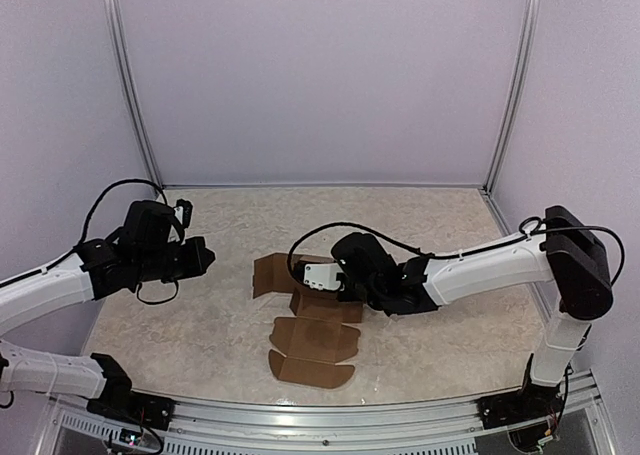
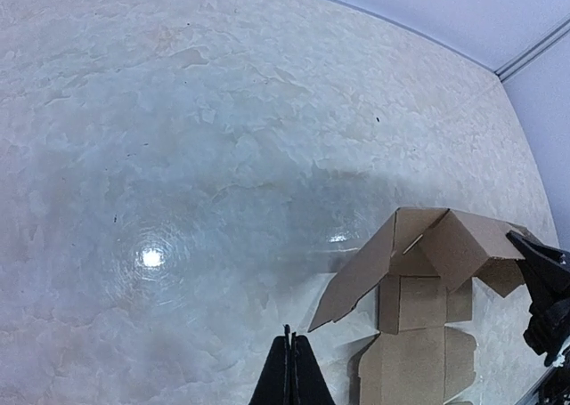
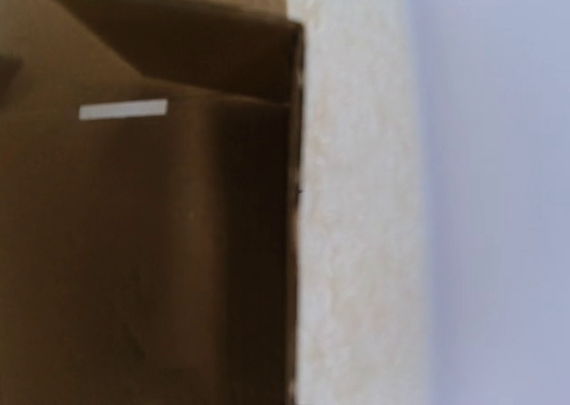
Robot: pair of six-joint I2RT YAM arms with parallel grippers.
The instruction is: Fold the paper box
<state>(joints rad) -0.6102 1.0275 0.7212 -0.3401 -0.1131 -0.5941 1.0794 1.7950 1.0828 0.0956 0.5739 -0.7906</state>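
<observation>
Paper box (image 1: 310, 320) sits near the middle of the desk (image 1: 200, 345), a little toward the near edge.

Progress: early, by my reading. The far end of the sheet is lifted. From the left wrist view, one side flap (image 2: 356, 280) stands tilted up off the desk and a second panel (image 2: 459, 245) leans in behind it, roughly forming a corner. The near panels (image 1: 312, 365) lie flat on the desk, their creases unworked. No closed carton shape yet. Left to do, as I judge it: raise the remaining walls, bring the flat near section up and over, and tuck the flaps.

Right gripper (image 1: 340, 283): reaching in from the right, low over the raised far end of the box, at its right side. Its own camera shows brown cardboard filling the left half of the view, very close and blurred, with none of its fingers visible. Its jaws are pressed together. Whether a flap edge is caught between them, or the gripper is only pushing against the board, I cannot tell.

Left gripper (image 1: 203, 256): fingers pressed together, holding nothing. It hangs over bare desk, well apart from the box, which lies to its right.
</observation>
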